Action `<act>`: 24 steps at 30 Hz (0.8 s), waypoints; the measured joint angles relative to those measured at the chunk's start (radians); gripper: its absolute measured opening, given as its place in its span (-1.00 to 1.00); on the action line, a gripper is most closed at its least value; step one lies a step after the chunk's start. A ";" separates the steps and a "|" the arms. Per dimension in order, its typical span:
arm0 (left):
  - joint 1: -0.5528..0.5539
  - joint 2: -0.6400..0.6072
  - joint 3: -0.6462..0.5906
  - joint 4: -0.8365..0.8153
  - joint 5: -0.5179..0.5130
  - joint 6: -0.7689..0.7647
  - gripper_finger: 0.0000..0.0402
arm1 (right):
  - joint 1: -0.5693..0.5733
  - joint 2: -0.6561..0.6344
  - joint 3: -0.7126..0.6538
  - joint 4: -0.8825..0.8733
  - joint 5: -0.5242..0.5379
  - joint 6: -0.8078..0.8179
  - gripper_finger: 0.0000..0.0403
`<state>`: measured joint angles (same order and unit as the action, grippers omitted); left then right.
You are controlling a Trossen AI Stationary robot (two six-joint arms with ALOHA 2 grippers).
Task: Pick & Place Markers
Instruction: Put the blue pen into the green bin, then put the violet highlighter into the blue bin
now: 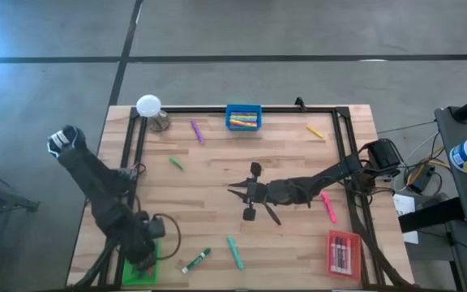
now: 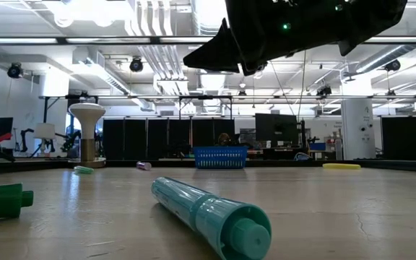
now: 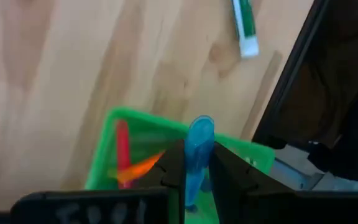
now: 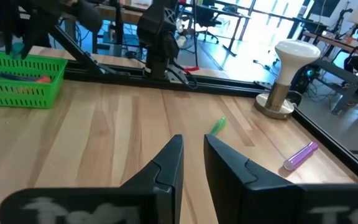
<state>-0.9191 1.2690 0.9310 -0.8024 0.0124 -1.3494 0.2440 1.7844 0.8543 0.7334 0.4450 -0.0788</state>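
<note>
Blue marker (image 3: 197,155) clamped in left end effector (image 3: 194,177) over green tray (image 3: 114,121); right end effector (image 4: 194,165) slightly apart, mid-table.

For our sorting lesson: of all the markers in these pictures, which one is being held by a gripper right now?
The blue marker, pinched between the left gripper's fingers above the green tray. Every other marker lies on the table or in a tray.

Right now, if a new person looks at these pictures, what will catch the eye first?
Probably the left tool, shut on a blue marker just above the green tray at the table's near left corner. Next, the teal marker lying large in the low view, near the table's front edge. The right tool hangs over mid-table, holding nothing, its fingers slightly apart.
</note>
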 joint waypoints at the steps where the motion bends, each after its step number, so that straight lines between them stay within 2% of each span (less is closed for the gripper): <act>1: -0.015 0.011 0.000 0.006 0.000 -0.014 -0.76 | 0.000 0.000 0.000 0.000 0.000 0.000 -0.72; 7: -0.039 0.072 -0.002 0.022 0.050 -0.039 -0.74 | 0.000 0.000 0.000 -0.002 0.000 0.000 -0.71; 17: -0.039 0.103 0.003 0.021 0.152 -0.013 -0.47 | 0.000 -0.001 0.000 -0.016 0.000 -0.004 -0.71; 21: -0.039 0.072 0.039 0.002 0.147 0.086 -0.48 | 0.000 -0.001 0.000 -0.027 0.000 0.004 -0.71; 24: -0.022 0.036 0.061 -0.050 0.045 0.231 -0.55 | 0.000 0.003 0.000 -0.028 -0.001 0.024 -0.71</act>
<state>-0.9406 1.3051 0.9922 -0.8519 0.0570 -1.1184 0.2440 1.7874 0.8543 0.7053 0.4439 -0.0552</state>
